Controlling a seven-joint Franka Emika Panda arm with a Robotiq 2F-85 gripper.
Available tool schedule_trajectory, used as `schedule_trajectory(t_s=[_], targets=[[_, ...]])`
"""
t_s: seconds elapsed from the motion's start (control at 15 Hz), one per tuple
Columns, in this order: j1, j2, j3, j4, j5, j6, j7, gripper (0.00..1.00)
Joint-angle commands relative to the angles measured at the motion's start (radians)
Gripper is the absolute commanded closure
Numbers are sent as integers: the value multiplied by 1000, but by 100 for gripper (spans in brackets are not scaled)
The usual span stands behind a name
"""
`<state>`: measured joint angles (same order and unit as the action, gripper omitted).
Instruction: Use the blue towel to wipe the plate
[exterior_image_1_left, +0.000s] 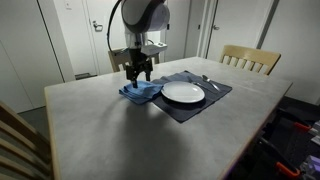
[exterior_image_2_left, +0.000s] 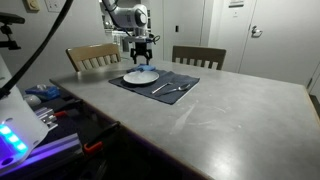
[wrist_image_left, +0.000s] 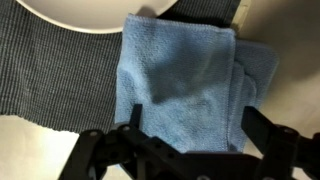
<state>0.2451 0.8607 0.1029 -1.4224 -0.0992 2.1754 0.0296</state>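
Gripper (exterior_image_1_left: 140, 72) hangs empty, jaws spread wide, above the folded blue towel (exterior_image_1_left: 140, 92), which in an exterior view lies just left of the plate (exterior_image_1_left: 183, 93), partly on the placemat (exterior_image_1_left: 197, 108). I would drop straight, pinch all layers mid-cloth, then drag rightward onto the plate.

The blue towel (wrist_image_left: 185, 85) is soft, fuzzy, matt cloth. The plate (exterior_image_1_left: 183, 92) is white, smooth and glossy, like glazed ceramic. The placemat (wrist_image_left: 45, 70) is dark, ribbed woven fabric. The tabletop (exterior_image_1_left: 110, 135) is pale, matt and faintly mottled. The chair (exterior_image_1_left: 250, 58) is light wood.
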Motion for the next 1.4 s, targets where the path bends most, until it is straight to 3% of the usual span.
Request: schedule_trajectory(t_s=[0.0, 1.13, 1.27, 1.33], targets=[[5, 36, -3, 59, 12, -34, 15, 0], [-7, 108, 3, 131, 46, -52, 17, 1], [-8, 113, 3, 137, 48, -53, 16, 25], [-7, 112, 2, 137, 48, -54, 17, 28]])
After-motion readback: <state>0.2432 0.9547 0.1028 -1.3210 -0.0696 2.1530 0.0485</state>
